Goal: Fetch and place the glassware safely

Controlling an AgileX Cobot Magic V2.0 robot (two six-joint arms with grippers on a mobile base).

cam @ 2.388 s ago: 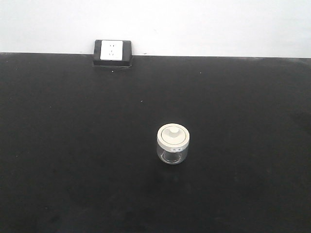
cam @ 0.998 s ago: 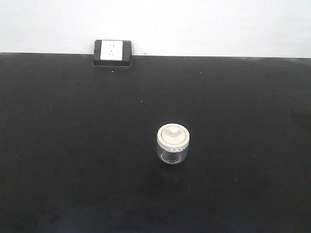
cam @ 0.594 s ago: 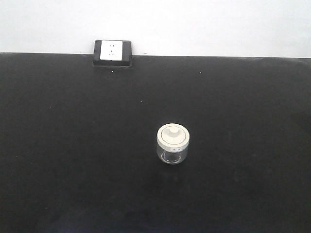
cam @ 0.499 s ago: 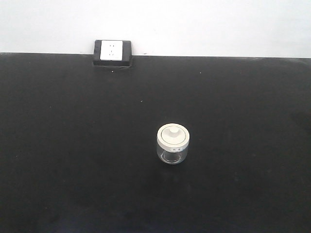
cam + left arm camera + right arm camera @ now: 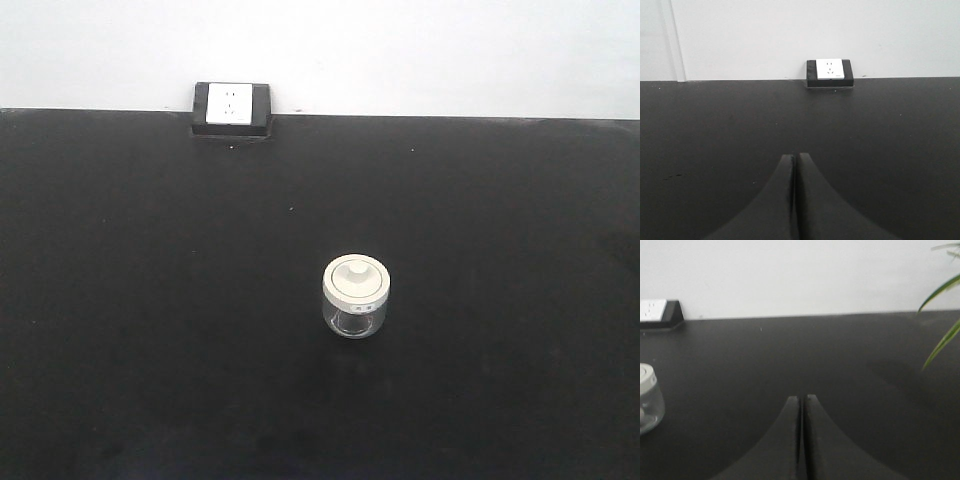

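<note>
A: Jar (image 5: 356, 296) stands upright on the black bench (image 5: 150, 300), about mid-bench, slightly right of centre, white lid on. Well apart from the socket box (image 5: 232, 108) at the far edge.

B: Which tool is nearer?

A: Judging by the wrist views, the right. Jar sits at the left margin of the right tool's (image 5: 803, 399) view, left of and a little beyond its tips. Left tool's (image 5: 795, 157) view shows only bench and socket box, no jar.

B: Tool states?

A: Both closed, fingers pressed together, holding nothing. Right tool would need to open and swing left.
</note>
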